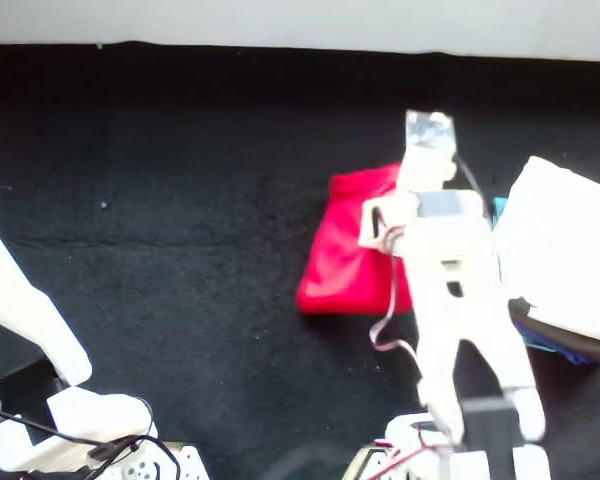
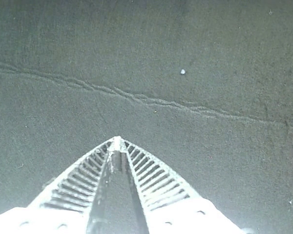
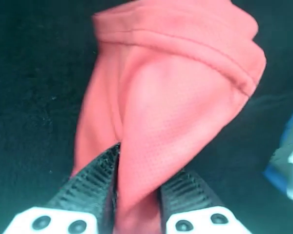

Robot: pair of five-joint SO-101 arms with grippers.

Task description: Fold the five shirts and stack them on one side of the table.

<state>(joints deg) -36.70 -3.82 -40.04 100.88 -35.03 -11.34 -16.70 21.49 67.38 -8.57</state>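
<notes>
The folded red fabric shirt lies right of centre on the black cloth table, and one fold of it is clamped by the right gripper. The pile of white and blue folded shirts is seen just beside it, toward the right edge, so a short sideways carry is judged enough. The left gripper, clenched on nothing, is held well apart.

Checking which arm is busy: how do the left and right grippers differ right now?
The left gripper is shut on nothing; the right gripper is shut on a fold of the red shirt. The left gripper hangs over bare black table; the right gripper sits over the shirt. Both have ribbed fingers.
</notes>
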